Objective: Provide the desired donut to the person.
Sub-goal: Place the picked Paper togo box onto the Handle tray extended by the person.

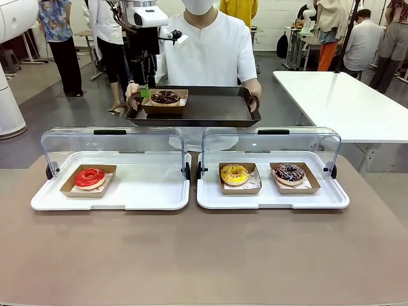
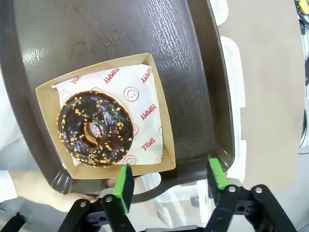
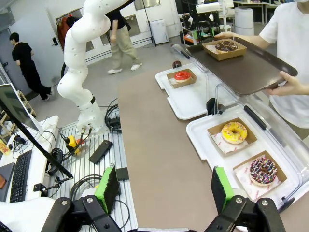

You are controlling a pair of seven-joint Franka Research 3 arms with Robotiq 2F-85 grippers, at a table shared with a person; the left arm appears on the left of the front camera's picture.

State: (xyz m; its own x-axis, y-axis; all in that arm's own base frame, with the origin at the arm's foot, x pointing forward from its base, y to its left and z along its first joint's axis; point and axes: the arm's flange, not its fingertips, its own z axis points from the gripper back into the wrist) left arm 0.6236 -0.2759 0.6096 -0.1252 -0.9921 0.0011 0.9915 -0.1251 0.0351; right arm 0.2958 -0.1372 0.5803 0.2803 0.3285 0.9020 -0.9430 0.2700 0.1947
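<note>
The person stands at the far side of the bench and holds a dark serving tray level, with one hand on each short end. The chocolate donut, topped with nut crumbs, sits on printed paper in an open cardboard box. The box lies on the tray at the end on the robot's left.

The left gripper hovers just off that same end of the tray. Its jaws stand wide apart and hold nothing. One of its green pads is just beside the box's outer wall; whether it touches cannot be told. The right gripper is well apart from the tray, on the robot's side of the bench, and is likewise spread open and empty.

Between the tray and the robot, two white display cases with raised clear lids rest on the bench. The case below the tray's left end holds a red-glazed donut. The other case holds a yellow donut and a sprinkled donut.
</note>
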